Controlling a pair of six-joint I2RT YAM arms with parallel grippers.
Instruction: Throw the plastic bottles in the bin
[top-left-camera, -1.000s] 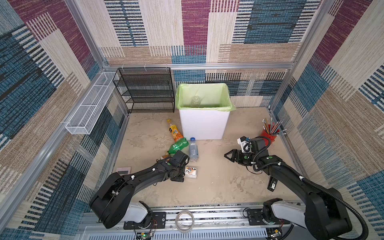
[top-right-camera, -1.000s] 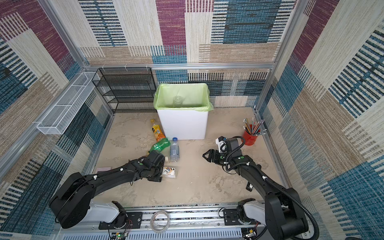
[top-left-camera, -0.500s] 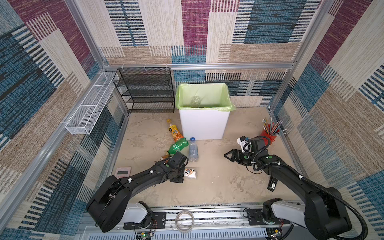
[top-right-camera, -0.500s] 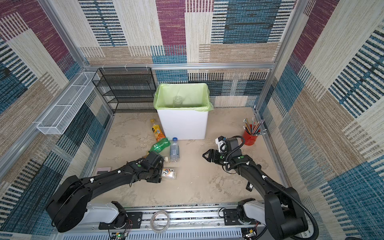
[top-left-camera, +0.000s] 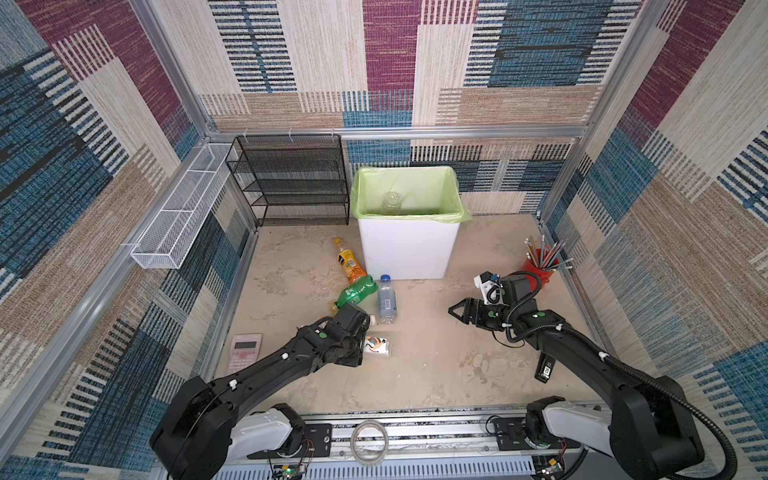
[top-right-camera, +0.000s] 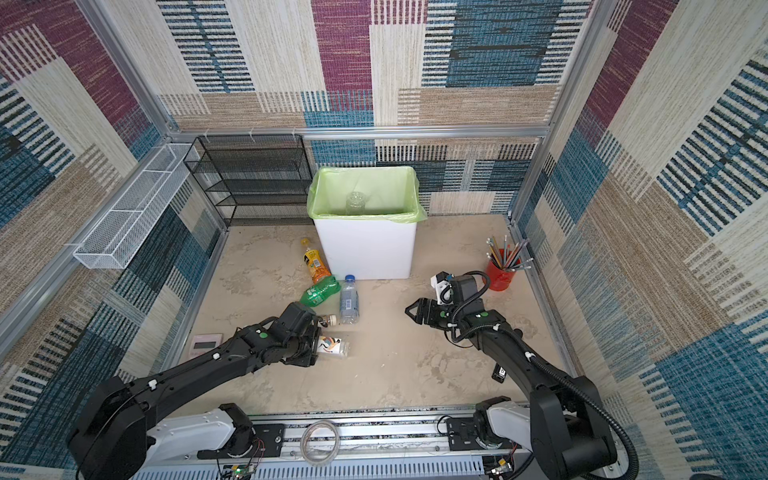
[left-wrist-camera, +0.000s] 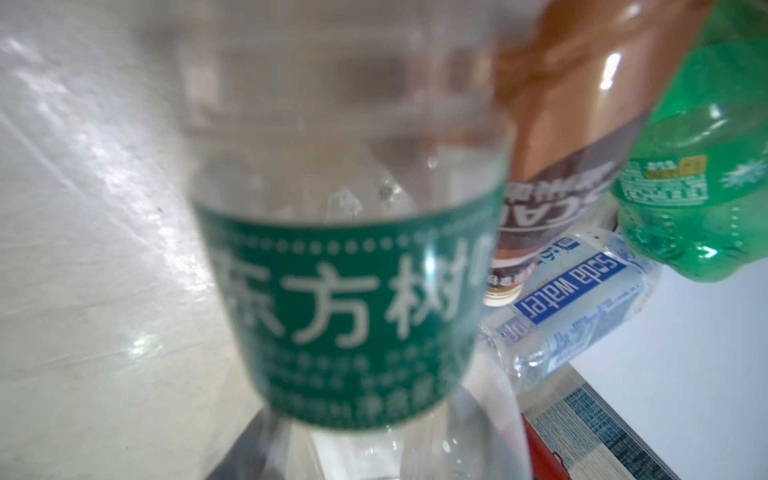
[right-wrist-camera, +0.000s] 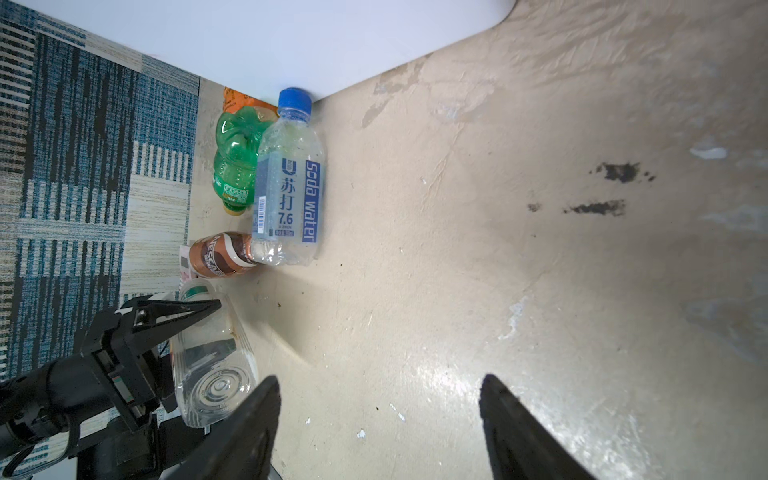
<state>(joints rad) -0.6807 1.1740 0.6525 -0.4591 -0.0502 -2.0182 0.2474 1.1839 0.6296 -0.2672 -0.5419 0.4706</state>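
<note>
My left gripper (top-left-camera: 362, 347) is shut on a clear bottle (top-left-camera: 378, 347) with a green label (left-wrist-camera: 353, 291), low over the floor at the front left; its fingers (right-wrist-camera: 178, 311) clamp the bottle's sides. Beside it lie a brown bottle (right-wrist-camera: 220, 254), a soda-water bottle (top-left-camera: 386, 299) with a blue cap, a green bottle (top-left-camera: 357, 293) and an orange bottle (top-left-camera: 351, 262). The white bin (top-left-camera: 407, 253) with its green bag stands behind them, with a clear bottle (top-left-camera: 391, 202) inside. My right gripper (top-left-camera: 455, 311) hangs open and empty right of the bin's front.
A black mesh rack (top-left-camera: 291, 178) stands at the back left and a white wire basket (top-left-camera: 178, 212) hangs on the left wall. A pink calculator (top-left-camera: 245, 352) lies by the left arm. Red cup of pencils (top-left-camera: 540, 266) and black stapler (top-left-camera: 545, 368) sit on the right.
My left gripper's jaws have closed on the clear bottle and the arm has shifted slightly. The right arm has not moved.
</note>
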